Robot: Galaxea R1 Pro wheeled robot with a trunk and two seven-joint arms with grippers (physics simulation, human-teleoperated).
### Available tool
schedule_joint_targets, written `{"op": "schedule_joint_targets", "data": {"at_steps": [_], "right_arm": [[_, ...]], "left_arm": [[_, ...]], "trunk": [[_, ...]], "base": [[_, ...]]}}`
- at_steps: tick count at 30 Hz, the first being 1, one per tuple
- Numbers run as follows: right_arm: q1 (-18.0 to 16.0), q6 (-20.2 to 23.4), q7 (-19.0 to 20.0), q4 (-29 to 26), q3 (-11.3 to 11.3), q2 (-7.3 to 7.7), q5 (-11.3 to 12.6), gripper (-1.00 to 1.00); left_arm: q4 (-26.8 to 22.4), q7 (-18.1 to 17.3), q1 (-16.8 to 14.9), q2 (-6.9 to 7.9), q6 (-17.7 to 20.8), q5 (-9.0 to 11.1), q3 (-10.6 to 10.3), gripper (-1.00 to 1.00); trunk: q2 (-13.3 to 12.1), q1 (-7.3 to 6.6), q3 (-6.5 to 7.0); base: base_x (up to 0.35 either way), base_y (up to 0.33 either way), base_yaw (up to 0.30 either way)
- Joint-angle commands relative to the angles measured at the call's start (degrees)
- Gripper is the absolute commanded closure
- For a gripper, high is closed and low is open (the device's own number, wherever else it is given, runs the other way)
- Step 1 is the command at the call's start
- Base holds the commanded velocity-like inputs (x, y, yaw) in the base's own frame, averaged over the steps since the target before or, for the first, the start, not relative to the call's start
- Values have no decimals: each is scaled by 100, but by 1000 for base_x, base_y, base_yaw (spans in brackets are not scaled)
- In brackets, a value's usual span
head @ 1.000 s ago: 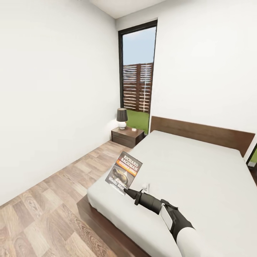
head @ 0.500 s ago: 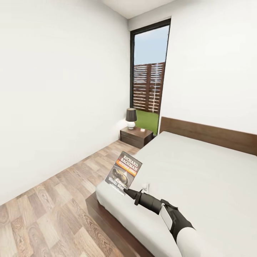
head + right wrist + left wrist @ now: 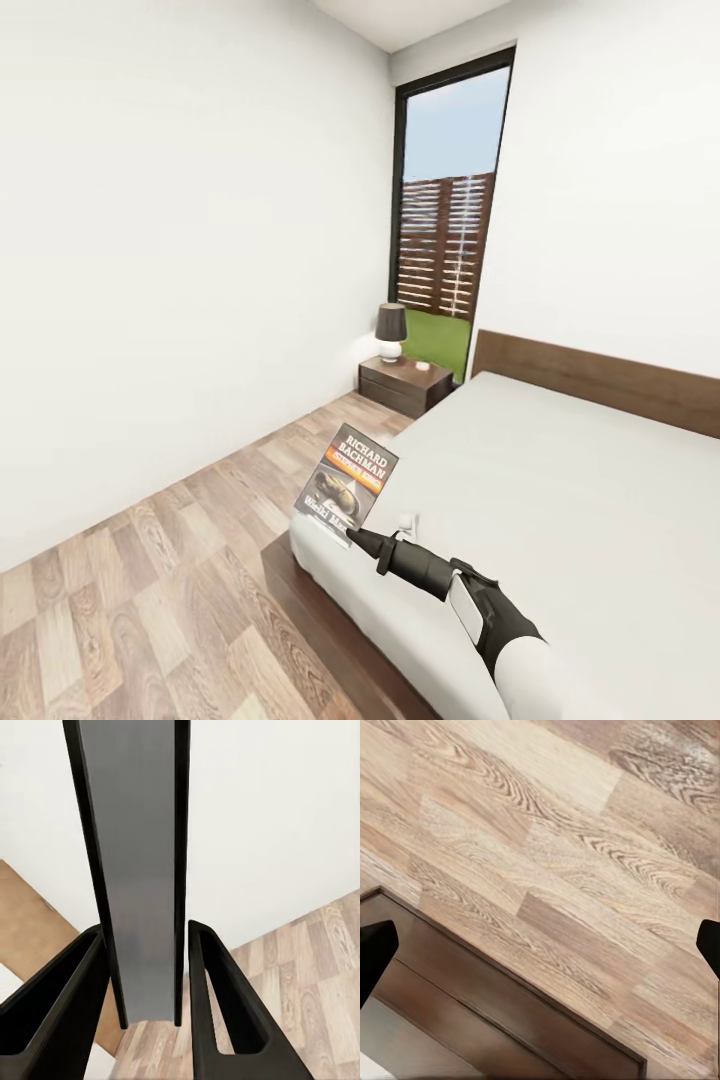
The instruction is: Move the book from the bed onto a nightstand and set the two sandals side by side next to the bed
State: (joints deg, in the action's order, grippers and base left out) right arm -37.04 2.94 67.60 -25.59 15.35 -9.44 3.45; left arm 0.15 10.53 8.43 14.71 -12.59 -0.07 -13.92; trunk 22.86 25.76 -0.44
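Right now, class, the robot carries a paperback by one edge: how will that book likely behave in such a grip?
The book looks thin, so probably light. Pinched at its lower corner by the right end effector, it stands flat without sagging, suggesting fair stiffness. With most of it beyond the fingers, it may pivot or slip if jolted.

Right end effector [image 3: 352, 538] above the near left corner of the bed [image 3: 560, 480], the book [image 3: 346, 482] upright between its fingers. Floor [image 3: 160, 560] to its left. Nightstand [image 3: 405, 384] far ahead (beside the headboard), a lamp [image 3: 391, 333] on it.
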Motion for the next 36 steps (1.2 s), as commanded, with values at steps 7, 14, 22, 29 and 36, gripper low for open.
{"op": "schedule_joint_targets", "data": {"at_steps": [7, 14, 22, 29, 36], "right_arm": [[-4, 31, 19, 2, 29, -5, -2, 100], [-3, 31, -121, 2, 24, -11, -2, 100], [-4, 31, -157, 2, 28, -7, 10, 100], [-4, 31, -158, 2, 29, -5, 16, 100], [-5, 36, -152, 2, 23, -5, 11, 100]], "left_arm": [[2, 28, 0, -6, -16, -1, -41, -100], [2, 28, 0, -11, -16, -1, -41, -100], [2, 28, 0, -12, -16, -7, -41, -100], [2, 28, 0, -12, -16, -2, -41, -100], [2, 28, 0, -13, -73, -6, -41, -100]], "trunk": [[6, 3, -5], [6, 3, -5], [6, 3, -5], [6, 3, -5], [6, 3, -5]], "base": [[0, 0, 157], [0, 0, 133], [0, 0, 58], [58, 0, 84], [18, 0, 247]]}}
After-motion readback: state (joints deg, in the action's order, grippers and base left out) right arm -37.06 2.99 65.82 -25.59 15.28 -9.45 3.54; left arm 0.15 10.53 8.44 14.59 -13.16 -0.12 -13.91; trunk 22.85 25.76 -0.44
